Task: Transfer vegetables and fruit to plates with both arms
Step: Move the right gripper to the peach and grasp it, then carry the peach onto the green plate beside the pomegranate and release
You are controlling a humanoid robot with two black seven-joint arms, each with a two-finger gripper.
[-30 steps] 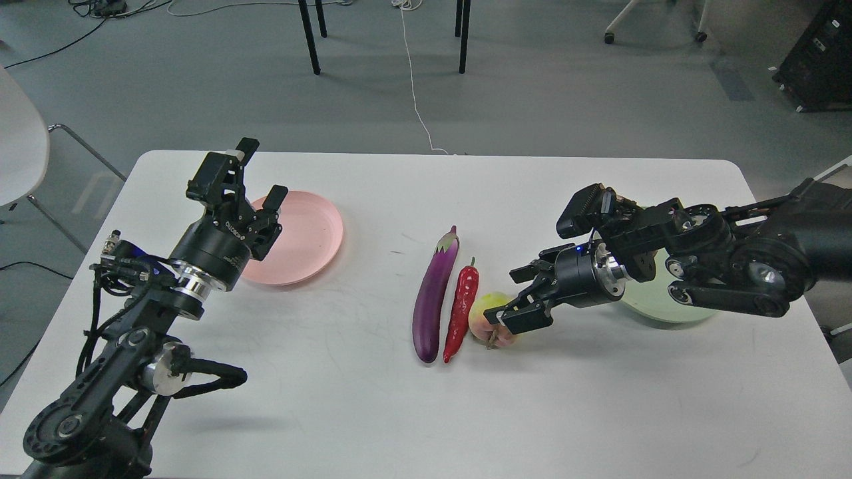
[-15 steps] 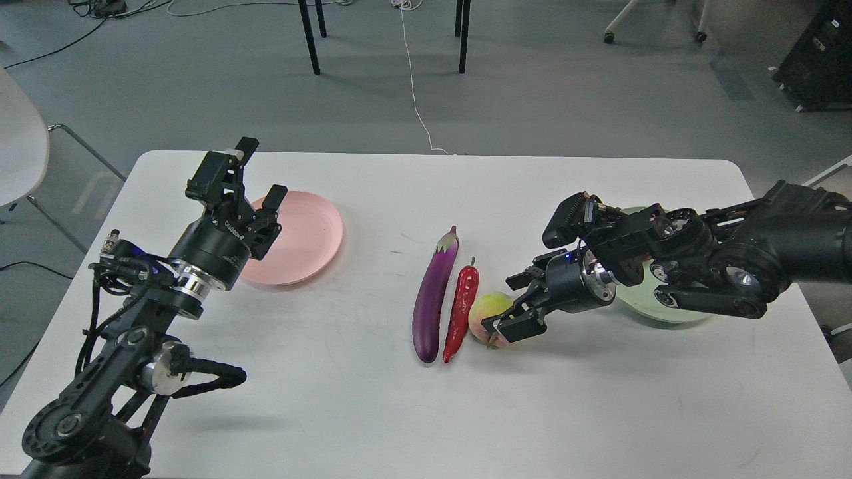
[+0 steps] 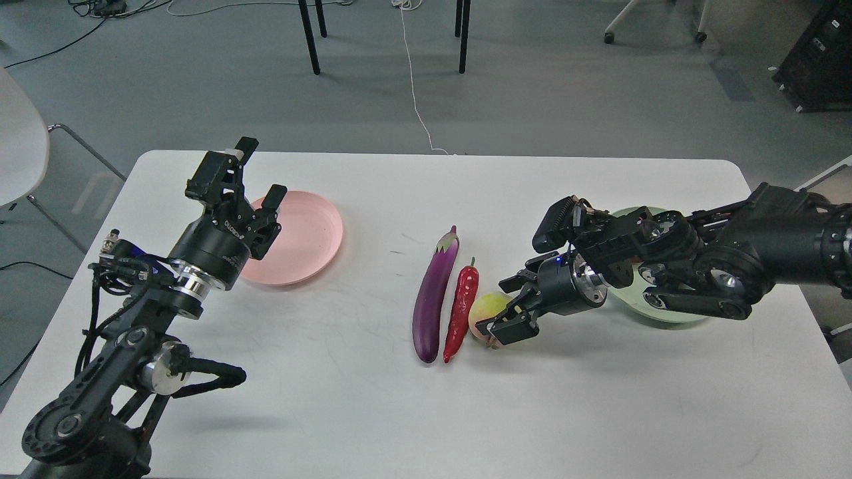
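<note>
The purple eggplant (image 3: 434, 299) and the red chili pepper (image 3: 462, 309) lie side by side at the table's middle. The yellow-pink peach (image 3: 484, 310) rests on the table against the chili's right side. My right gripper (image 3: 509, 307) is open, and its fingers straddle the peach's right half, one behind and one in front. The pale green plate (image 3: 665, 311) is mostly hidden behind my right arm. The pomegranate is not visible. My left gripper (image 3: 259, 171) is open and empty, raised over the left edge of the pale pink plate (image 3: 313, 233).
A white table (image 3: 426, 412) carries everything. A white chair (image 3: 20, 146) stands off its left edge. Black table legs (image 3: 309, 40) and a white cable (image 3: 416, 100) are on the floor behind. A black case (image 3: 822, 56) stands at the far right.
My right arm has reached further left and lower, bringing its open fingers around the peach. The left arm, eggplant, chili and plates have not moved.
</note>
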